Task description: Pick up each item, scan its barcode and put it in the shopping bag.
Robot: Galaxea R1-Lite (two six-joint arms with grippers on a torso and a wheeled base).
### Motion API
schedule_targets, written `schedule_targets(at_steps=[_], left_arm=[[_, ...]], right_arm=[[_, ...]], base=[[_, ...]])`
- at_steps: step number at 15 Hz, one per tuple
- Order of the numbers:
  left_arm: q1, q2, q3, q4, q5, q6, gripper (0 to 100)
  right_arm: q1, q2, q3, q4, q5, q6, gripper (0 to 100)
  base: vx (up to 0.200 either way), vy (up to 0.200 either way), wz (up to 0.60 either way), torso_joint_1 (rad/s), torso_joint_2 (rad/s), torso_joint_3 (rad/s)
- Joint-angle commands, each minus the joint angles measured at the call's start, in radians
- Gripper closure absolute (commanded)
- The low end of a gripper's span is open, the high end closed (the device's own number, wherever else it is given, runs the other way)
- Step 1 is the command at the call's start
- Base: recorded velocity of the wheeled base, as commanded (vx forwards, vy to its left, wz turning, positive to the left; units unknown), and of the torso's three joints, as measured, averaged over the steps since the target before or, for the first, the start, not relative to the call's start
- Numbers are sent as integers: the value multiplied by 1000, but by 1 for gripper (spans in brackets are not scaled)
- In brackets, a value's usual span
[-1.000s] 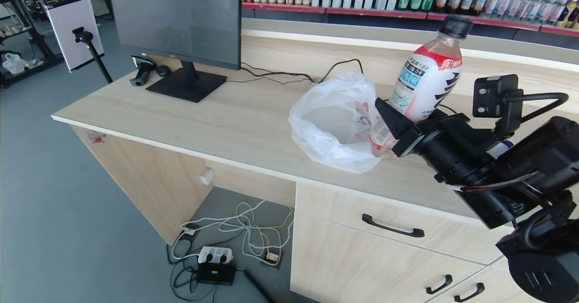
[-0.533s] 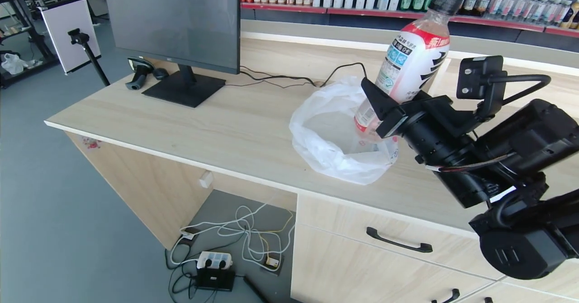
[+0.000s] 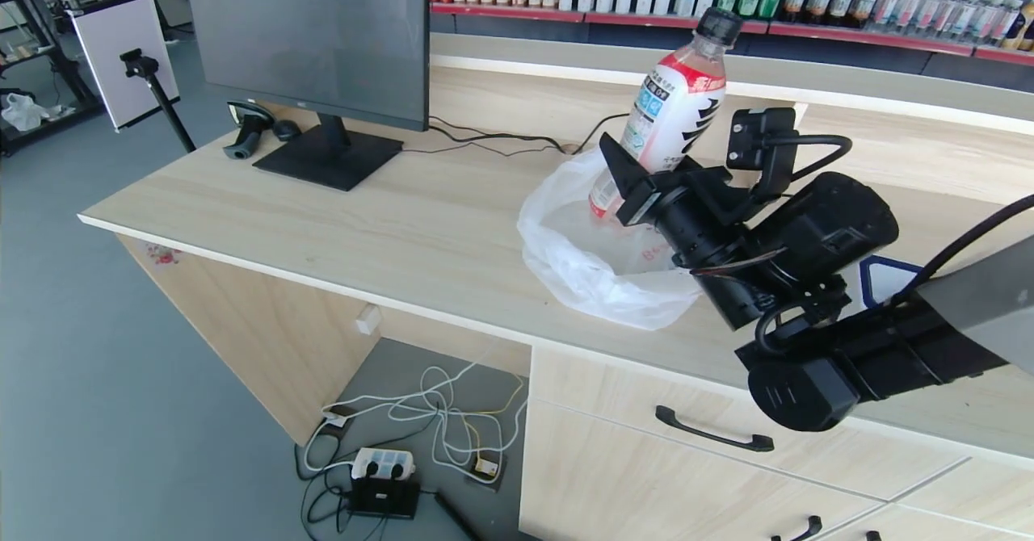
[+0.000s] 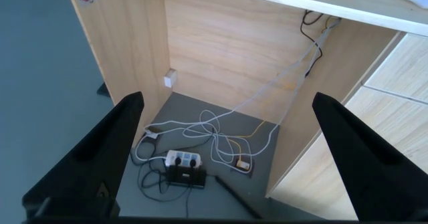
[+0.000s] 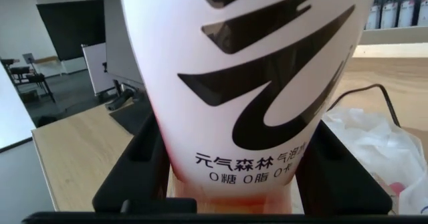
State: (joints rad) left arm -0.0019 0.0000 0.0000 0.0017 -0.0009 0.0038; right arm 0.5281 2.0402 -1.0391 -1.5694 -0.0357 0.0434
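1. The right tool pinches the bottle low, above the mouth of the shopping bag on the surface;
2. the left tool is spread, empty;
3. bagging step, I judge; next: lower the bottle inside, then release.

The bottle and right tool hide part of the shopping bag.

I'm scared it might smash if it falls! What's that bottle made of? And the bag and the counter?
Bottle: probably clear plastic, glossy, with a printed wrap and dark cap; pinkish contents show through.
Shopping bag: thin plastic film, milky, crinkled and partly see-through.
Counter: looks like pale wood or wood-print laminate, matte, with grain lines.
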Motion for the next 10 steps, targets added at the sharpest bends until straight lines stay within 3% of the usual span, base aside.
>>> schedule_targets(at_steps=[1,4,10], left_arm=[[0,0,0,0,-1,1,0],[0,0,0,0,-1,1,0],[0,0,0,-5,-1,1,0]], right_arm=[[-3,66,-44,-1,5,-5,100],[-11,129,-179,20,10,-16,100],[-25,202,-346,207,16,-54,100]], base=[[0,0,0,0,0,0],[0,0,0,0,0,0],[0,0,0,0,0,0]])
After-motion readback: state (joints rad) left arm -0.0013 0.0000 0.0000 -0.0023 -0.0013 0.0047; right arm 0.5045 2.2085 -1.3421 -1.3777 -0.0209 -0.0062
